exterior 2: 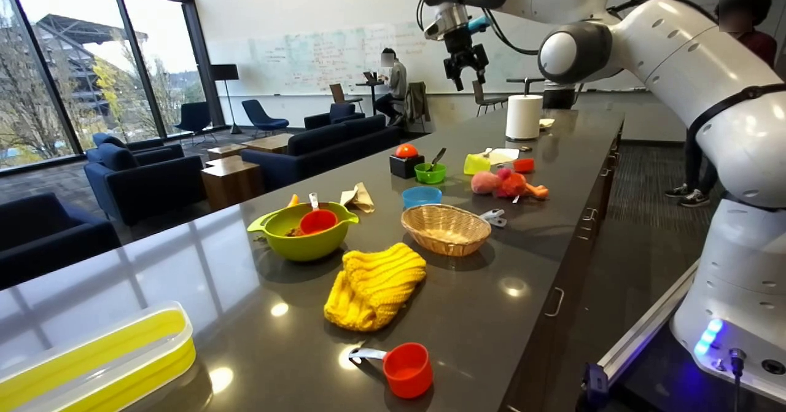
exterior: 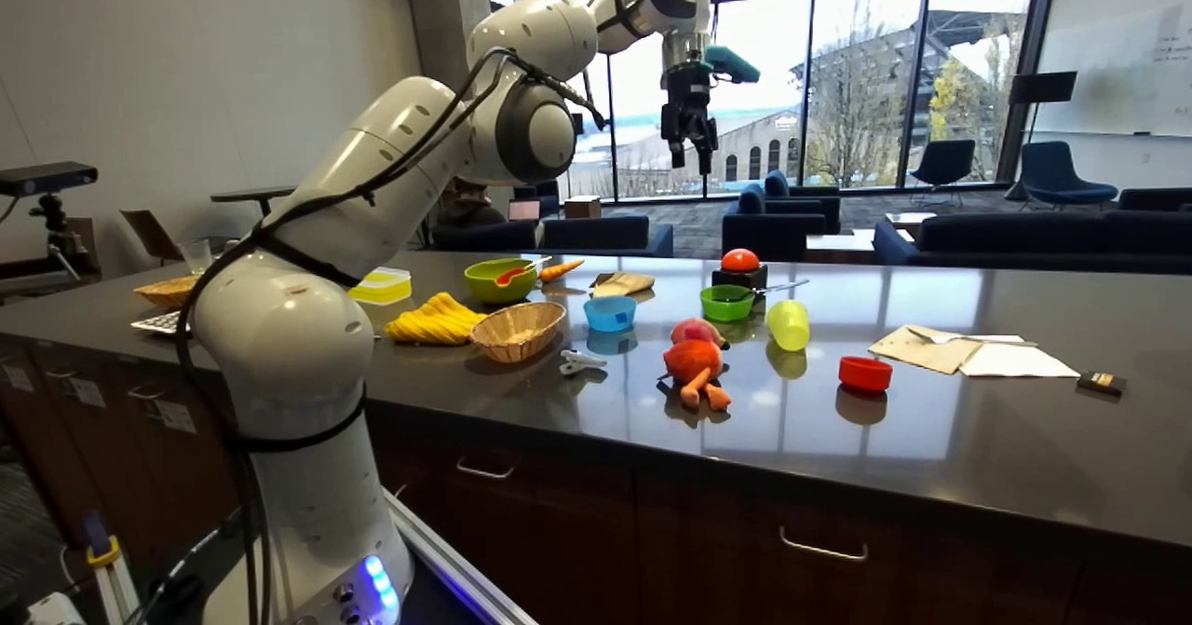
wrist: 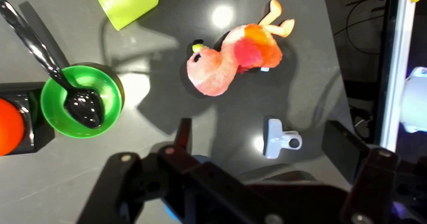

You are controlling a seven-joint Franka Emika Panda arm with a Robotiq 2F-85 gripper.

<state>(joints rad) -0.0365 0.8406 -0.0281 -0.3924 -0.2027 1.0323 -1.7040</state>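
Observation:
My gripper [exterior: 692, 155] is open and empty, high above the dark counter; it also shows in an exterior view [exterior 2: 470, 80]. In the wrist view its fingers [wrist: 262, 137] stand wide apart, with a white clip [wrist: 275, 139] on the counter far below between them. A pink and orange plush bird [wrist: 243, 52] lies beyond the clip. A green bowl [wrist: 53, 107] holds a black spoon [wrist: 40, 48]. A lime cup [wrist: 128, 3] lies on its side. A blue bowl [exterior: 610, 315] is mostly hidden by a finger in the wrist view. A wicker basket [exterior 2: 451, 246] stands near the clip.
A black box with a red dome [exterior: 740, 262] stands by the green bowl. A lime mixing bowl [exterior 2: 301, 246], yellow knit cloth [exterior 2: 374, 289], red measuring cup [exterior 2: 408, 372] and yellow container [exterior 2: 147, 344] are on the counter. A paper roll [exterior 2: 523, 117] stands at the far end.

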